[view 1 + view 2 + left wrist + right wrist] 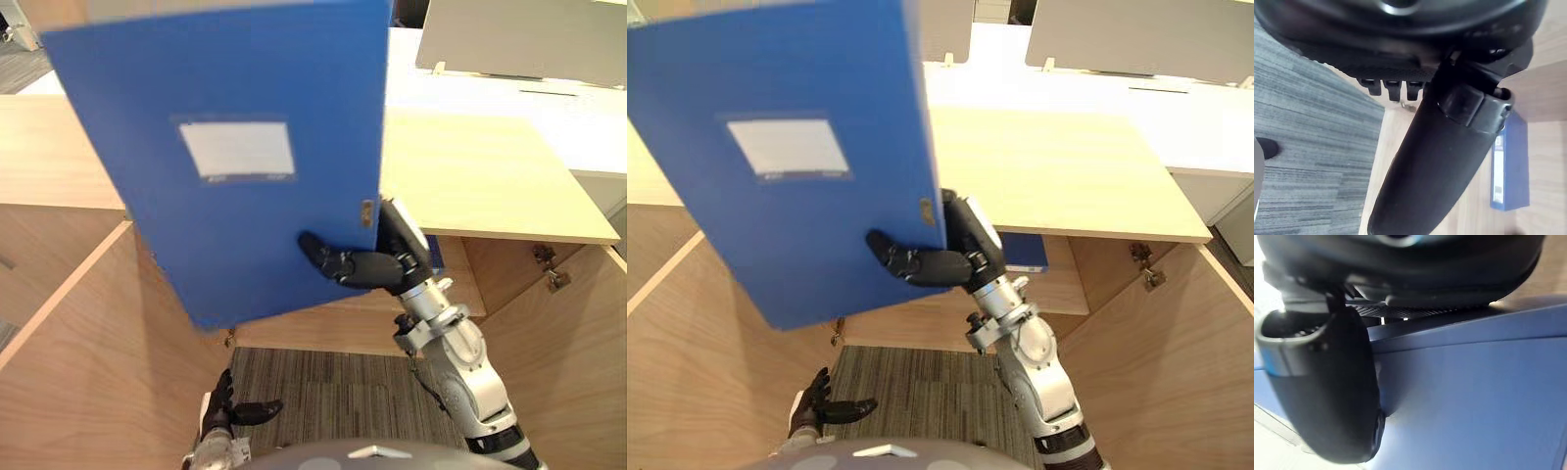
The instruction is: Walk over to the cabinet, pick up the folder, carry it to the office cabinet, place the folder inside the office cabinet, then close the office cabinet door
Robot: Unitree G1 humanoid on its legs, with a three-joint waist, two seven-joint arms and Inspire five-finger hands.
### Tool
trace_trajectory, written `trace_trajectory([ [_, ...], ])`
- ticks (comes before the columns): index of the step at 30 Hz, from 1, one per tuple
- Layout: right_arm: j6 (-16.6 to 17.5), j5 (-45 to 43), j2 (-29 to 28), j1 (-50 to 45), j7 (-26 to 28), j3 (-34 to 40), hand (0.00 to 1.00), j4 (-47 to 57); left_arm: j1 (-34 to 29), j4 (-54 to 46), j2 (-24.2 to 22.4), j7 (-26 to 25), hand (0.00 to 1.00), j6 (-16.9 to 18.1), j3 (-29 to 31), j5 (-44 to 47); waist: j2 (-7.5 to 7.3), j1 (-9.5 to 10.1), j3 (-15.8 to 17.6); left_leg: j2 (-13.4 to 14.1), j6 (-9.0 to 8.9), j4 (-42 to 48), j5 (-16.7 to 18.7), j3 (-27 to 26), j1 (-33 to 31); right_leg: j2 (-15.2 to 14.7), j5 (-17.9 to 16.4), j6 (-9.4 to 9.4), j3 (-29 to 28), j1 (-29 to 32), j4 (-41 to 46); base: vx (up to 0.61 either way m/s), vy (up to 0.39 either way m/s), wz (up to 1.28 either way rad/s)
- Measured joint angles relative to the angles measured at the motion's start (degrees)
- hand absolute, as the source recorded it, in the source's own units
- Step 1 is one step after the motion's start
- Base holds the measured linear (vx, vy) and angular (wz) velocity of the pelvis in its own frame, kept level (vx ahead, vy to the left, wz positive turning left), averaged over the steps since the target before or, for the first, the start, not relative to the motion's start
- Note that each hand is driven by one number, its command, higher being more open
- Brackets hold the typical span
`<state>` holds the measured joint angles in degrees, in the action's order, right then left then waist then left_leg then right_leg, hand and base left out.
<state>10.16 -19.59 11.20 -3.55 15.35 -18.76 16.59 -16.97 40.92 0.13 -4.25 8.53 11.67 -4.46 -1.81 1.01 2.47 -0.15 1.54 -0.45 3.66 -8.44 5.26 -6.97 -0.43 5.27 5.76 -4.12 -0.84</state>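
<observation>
— Where is the folder [235, 166]?

— Up in the air, close to the head camera and tilted. The right hand [367, 264] pinches it at one long edge, just below a small metal clasp [366, 212].

— How much of that grip can be seen?

— The thumb [892, 257] lies across the blue front. The fingers are behind the cover, hidden. In the right wrist view the thumb presses flat on the blue surface.

— What does the folder hide?

— Much of the open cabinet behind it, and its own upper edge runs out of the head views. The cabinet's wooden top [490, 176] shows beside it, with an open door [578, 333] on the robot's right and another [88, 372] on its left.

— Any writing?

— A pale rectangular label [237, 149] sits on the front; nothing on it can be read. A second blue folder [1509, 166] lies on the shelf under the wooden top, and the print on its spine label is too small to read.

— And the left hand [230, 409]?

— Low over the grey carpet [333, 382], fingers relaxed and thumb out, holding nothing.
</observation>
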Motion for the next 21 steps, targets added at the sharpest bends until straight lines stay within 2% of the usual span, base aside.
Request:
trace_trajectory([
  [4, -0.12, 3.06, 1.91, 0.01, 0.22, -2.56, 0.00, -6.34, 3.03, 4.79, 1.64, -0.46, 1.00, 0.10, -0.63, -0.74, 0.28, -0.03, 0.22, 0.11, -0.13, 0.02, -0.22, -0.06, -1.67, 0.16, 0.01, 0.00, -0.01, 1.67, 0.03, 0.00, -0.005, -0.02],
  [7, -0.49, 6.12, 3.59, 0.25, 0.03, -3.85, 0.00, -9.60, 4.89, 6.26, 2.46, -0.46, 1.00, 0.13, -1.43, -0.81, 0.82, 0.01, 2.25, 0.30, -0.17, 1.04, -0.26, -0.37, -3.89, 0.24, 0.06, -0.05, -0.49, 4.03, 1.13, 0.01, -0.010, -0.04],
  [14, -0.51, 13.38, 6.24, 8.66, -3.12, -6.12, 0.00, -12.94, 9.60, 6.41, 3.46, -0.85, 1.00, 0.21, -2.02, -0.76, 2.76, 0.03, 11.19, 2.60, -0.11, 15.14, 4.61, -0.50, -16.36, 1.01, -0.21, -0.58, -1.51, 13.22, 7.35, -0.08, 0.010, -0.06],
  [16, 0.04, 16.51, 7.61, 13.11, -4.93, -7.12, 0.00, -14.05, 11.87, 6.34, 4.04, -1.46, 1.00, 0.53, -2.43, -0.43, 3.68, 0.23, 14.83, 3.46, -0.27, 19.50, 5.39, -0.48, -21.73, 1.14, -0.94, -1.23, -1.48, 18.90, 12.08, -0.15, 0.007, -0.05],
  [21, 0.14, 23.07, 10.74, 18.93, -7.44, -7.20, 0.00, -17.55, 15.99, 2.97, 4.21, -2.02, 1.00, 1.78, -2.40, 0.43, 5.00, 0.70, 20.05, 4.17, -0.12, 26.61, 5.69, 0.00, -32.85, 0.94, -2.61, -1.81, -1.46, 30.68, 20.99, -0.19, -0.038, 0.02],
])
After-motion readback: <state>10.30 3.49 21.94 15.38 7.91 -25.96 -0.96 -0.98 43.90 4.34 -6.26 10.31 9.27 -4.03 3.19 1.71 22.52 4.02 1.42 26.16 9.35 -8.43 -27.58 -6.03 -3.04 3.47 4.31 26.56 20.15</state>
